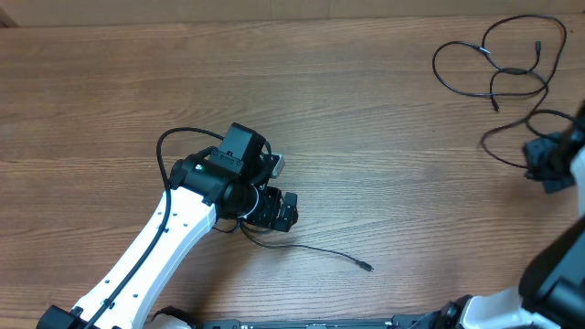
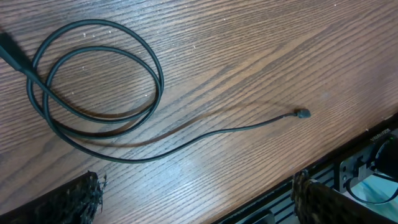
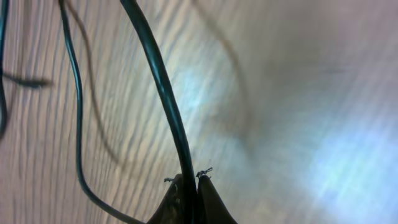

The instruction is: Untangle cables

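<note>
One thin black cable [image 1: 311,249] lies near the table's front, its plug end [image 1: 366,267] pointing right. In the left wrist view it forms a double loop [image 2: 93,81] with a tail ending in a small plug [image 2: 303,114]. My left gripper [image 1: 274,208] hovers over that loop, open and empty, its fingers [image 2: 196,199] spread wide. A second black cable [image 1: 498,64] lies in loose loops at the far right. My right gripper [image 1: 548,164] is shut on this cable [image 3: 161,87], pinched between the fingertips [image 3: 190,183].
The table's front edge [image 2: 348,146] runs close to the left gripper. The left arm's own thicker black cable [image 1: 169,146] arcs above its wrist. The right arm [image 1: 558,265] stands at the right edge.
</note>
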`<state>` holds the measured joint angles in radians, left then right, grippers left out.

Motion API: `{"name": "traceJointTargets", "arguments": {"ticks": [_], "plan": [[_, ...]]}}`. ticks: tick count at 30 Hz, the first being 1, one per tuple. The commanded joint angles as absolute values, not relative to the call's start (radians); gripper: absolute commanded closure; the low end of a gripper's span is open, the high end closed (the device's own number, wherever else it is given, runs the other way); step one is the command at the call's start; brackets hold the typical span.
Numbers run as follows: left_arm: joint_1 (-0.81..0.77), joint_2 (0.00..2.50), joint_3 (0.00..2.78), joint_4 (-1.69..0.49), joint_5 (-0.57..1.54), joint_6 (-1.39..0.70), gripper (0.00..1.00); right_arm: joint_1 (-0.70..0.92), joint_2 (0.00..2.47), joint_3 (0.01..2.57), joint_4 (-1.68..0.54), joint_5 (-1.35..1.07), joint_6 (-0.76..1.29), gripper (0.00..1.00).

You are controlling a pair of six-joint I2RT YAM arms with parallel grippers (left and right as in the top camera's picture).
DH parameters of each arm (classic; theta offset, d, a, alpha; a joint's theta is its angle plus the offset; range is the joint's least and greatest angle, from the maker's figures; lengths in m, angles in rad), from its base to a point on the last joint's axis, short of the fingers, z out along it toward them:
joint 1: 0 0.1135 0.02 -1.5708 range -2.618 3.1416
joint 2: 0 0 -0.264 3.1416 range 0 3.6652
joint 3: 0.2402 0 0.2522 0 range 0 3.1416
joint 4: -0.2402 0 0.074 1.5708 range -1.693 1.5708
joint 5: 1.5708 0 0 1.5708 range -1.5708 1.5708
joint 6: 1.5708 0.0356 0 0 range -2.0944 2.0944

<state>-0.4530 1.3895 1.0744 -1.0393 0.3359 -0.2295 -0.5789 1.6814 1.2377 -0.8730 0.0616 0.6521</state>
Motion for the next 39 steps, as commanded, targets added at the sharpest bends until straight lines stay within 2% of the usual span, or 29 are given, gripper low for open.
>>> {"name": "traceJointTargets", "arguments": {"ticks": [1,5,10,28,34,39], "plan": [[-0.459,1.372,1.094,-1.037,0.332,-0.232,0.0,-0.615,1.605,1.245,-0.902,0.131,0.712,0.96],[-0.459,1.372,1.094,-1.037,0.332,-0.232,0.01,-0.648,1.539,1.245,-0.945,0.17,0.723,0.96],[-0.459,1.372,1.094,-1.037,0.332,-0.232,0.0,-0.669,1.461,1.245,-1.028,0.296,0.866,0.96],[-0.459,1.372,1.094,-1.037,0.332,-0.232,0.0,-0.669,1.261,1.245,-1.025,0.365,0.89,0.96],[-0.459,1.372,1.094,-1.037,0.332,-0.232,0.01,-0.669,1.294,1.245,-1.005,0.268,0.877,0.96],[-0.459,1.372,1.094,-1.037,0.332,-0.232,0.0,-0.668,1.366,1.245,-0.942,0.081,0.699,0.96]]}}
